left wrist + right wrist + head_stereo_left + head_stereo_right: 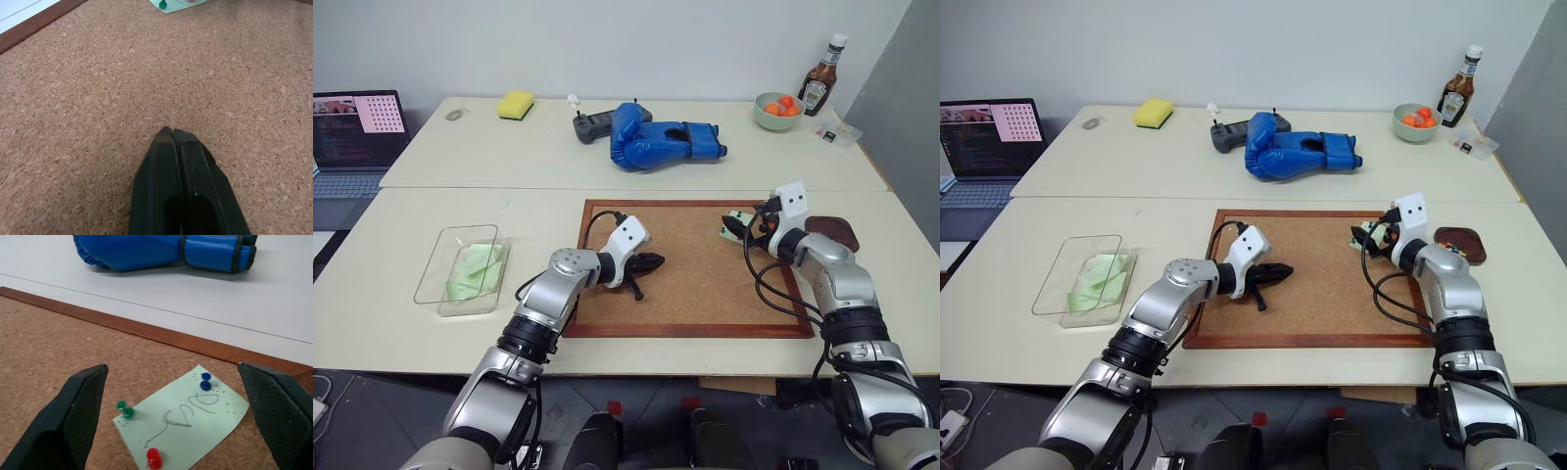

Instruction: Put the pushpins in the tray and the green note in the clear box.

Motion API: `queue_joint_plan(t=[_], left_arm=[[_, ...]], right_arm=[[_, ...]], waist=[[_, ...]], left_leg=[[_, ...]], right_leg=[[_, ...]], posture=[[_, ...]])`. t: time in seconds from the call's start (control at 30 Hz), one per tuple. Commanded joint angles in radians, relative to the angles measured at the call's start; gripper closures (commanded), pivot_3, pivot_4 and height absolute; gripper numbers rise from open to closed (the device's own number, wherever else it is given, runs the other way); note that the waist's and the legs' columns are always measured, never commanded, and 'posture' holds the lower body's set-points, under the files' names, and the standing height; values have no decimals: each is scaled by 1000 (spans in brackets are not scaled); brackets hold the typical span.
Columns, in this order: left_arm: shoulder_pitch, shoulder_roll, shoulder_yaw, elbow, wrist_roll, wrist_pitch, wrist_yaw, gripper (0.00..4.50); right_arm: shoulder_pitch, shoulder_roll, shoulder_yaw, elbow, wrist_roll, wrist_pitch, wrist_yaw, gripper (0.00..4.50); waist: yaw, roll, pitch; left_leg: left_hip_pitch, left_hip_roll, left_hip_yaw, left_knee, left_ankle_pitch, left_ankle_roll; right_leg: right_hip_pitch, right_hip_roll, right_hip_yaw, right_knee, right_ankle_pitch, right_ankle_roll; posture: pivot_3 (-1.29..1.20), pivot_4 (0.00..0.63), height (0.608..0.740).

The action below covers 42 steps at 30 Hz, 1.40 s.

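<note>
A green note (195,416) is pinned near the far right corner of the corkboard (705,289) by three pushpins: green (126,410), red (154,458) and blue (206,380). My right gripper (172,367) hangs open just in front of the note, its fingers (751,231) spread wider than the slip. My left gripper (656,261) is shut on nothing, low over the board's middle. The dark reddish-brown tray (1459,240) sits right of the board, partly behind my right arm. The clear box (431,269) stands at the left with pale green slips (475,269) inside.
A blue boxing glove (661,137) and a dark controller (590,125) lie behind the board. A yellow sponge (516,104), a bowl of orange fruit (777,110) and a sauce bottle (822,78) stand along the back. A laptop (352,137) is at far left.
</note>
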Motion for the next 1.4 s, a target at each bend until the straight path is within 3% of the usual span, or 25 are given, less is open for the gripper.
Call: queue_joint_plan(t=[0.03, 0.37, 0.63, 0.83, 1.1, 1.4], left_arm=[[13, -26, -22, 24, 24, 32, 14, 4489], [40, -9, -6, -12, 27, 33, 10, 4489], [56, -3, -1, -44, 24, 56, 17, 4500], [60, -6, 0, -51, 24, 63, 19, 4500], [54, -11, -5, -54, 25, 69, 19, 4500], [55, -20, -13, -54, 35, 108, 34, 4500]], right_arm=[[-56, 0, -17, 73, -17, -66, 8, 0], [-153, 26, -13, 282, -52, -170, 6, 0], [-205, 31, -16, 417, -75, -254, 15, 1452], [-208, 36, 0, 440, -98, -293, 29, 2891], [-213, 42, -18, 458, -103, -303, 20, 4350], [-197, 34, -48, 392, -76, -276, 38, 4484]], waist=[[1, 0, 0], [-2, 0, 0], [-5, 0, 0], [-7, 0, 0], [-7, 1, 0], [-7, 1, 0]], left_leg=[[0, 0, 0, 0, 0, 0], [1, 0, 0, 0, 0, 0], [1, 0, 0, 0, 0, 0], [1, 0, 1, 0, 0, 0], [1, 0, 1, 0, 0, 0], [1, 0, 1, 0, 0, 0]], right_leg=[[1, 0, 0, 0, 0, 0], [1, 0, 0, 0, 0, 0], [0, 0, 0, 0, 0, 0], [0, 0, 1, 0, 0, 0], [0, 0, 1, 0, 0, 0], [0, 0, 1, 0, 0, 0]], posture=[[0, 150, 740], [0, 150, 740], [0, 150, 740], [0, 150, 740], [0, 150, 740], [0, 150, 740]])
